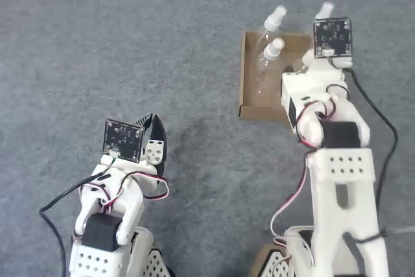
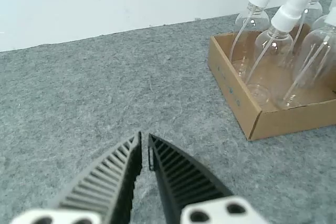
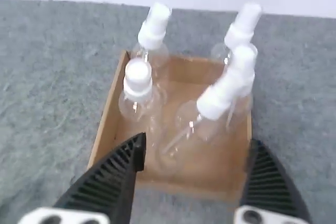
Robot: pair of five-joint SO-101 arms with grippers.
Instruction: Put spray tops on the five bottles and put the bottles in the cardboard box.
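The cardboard box (image 1: 244, 76) lies at the table's far right. Several clear bottles with white spray tops (image 3: 138, 78) stand inside it; one bottle (image 3: 209, 109) leans at a tilt. My right gripper (image 3: 197, 140) hangs open just above the near side of the box (image 3: 106, 116), with nothing between its fingers. The right arm (image 1: 331, 134) covers part of the box from above. My left gripper (image 2: 145, 141) is shut and empty, held well above bare carpet at the near left (image 1: 157, 135). It points ahead, past the left side of the box (image 2: 233, 90).
Grey carpet (image 1: 130, 50) covers the whole table, and a white wall runs behind its far edge. Open carpet lies between the two arms and to the left of the box.
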